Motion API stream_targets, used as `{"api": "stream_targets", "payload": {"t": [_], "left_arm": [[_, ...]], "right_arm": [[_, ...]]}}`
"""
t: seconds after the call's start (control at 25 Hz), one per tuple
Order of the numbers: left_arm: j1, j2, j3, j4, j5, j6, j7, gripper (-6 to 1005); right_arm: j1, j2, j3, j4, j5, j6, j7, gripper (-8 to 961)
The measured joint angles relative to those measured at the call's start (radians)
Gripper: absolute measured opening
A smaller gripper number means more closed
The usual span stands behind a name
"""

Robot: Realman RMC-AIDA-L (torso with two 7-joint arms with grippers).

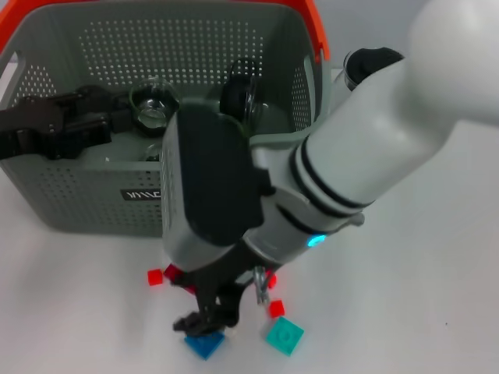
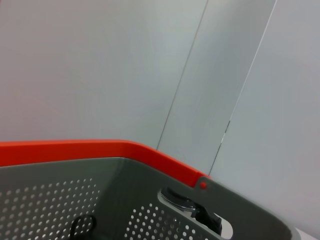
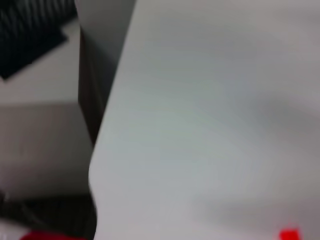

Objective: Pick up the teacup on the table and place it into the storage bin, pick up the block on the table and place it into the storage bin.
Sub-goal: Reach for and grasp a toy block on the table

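White right arm angled down, end effector (image 1: 209, 315) over blue block (image 1: 204, 344)

white table (image 1: 437, 257), pale panelled wall (image 2: 100, 65)

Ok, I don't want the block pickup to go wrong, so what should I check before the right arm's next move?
1. Teacup inside the storage bin: ok.
2. Right hand low over the blue block: ok.
3. Blue block actually gripped: cannot tell.
4. Teal block apart from the blue block: ok.
5. Bin free for the drop: not ok, the left hand sits over its left part.
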Motion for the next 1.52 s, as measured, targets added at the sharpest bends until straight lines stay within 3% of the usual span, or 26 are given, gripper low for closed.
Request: {"api": "stream_targets", "payload": {"t": [0.32, 0.6, 0.84, 1.24, 1.4, 1.52], "left_arm": [[-0.015, 0.002, 0.000, 0.000, 0.000, 0.000, 0.000, 626], [-0.028, 0.002, -0.002, -0.002, 0.000, -0.016, -0.002, 626], [-0.045, 0.004, -0.001, -0.004, 0.000, -0.018, -0.021, 626], [-0.061, 0.024, 0.002, 0.015, 0.003, 0.097, -0.098, 626], [-0.057, 0.034, 0.000, 0.044, 0.007, 0.152, -0.160, 626], [-0.056, 0.035, 0.000, 0.051, 0.006, 0.156, -0.175, 627]], "right_arm": [[-0.172, -0.004, 0.240, -0.241, 0.042, -0.037, 0.001, 549], [-0.304, -0.007, 0.543, -0.235, 0.278, -0.065, -0.141, 550], [-0.369, -0.008, 0.755, -0.166, 0.418, -0.240, -0.327, 550], [-0.411, -0.010, 1.095, 0.052, 0.423, -0.428, -0.568, 549], [-0.418, -0.019, 1.180, 0.102, 0.393, -0.455, -0.602, 553], [-0.421, -0.040, 1.218, 0.161, 0.383, -0.485, -0.601, 558]]}}
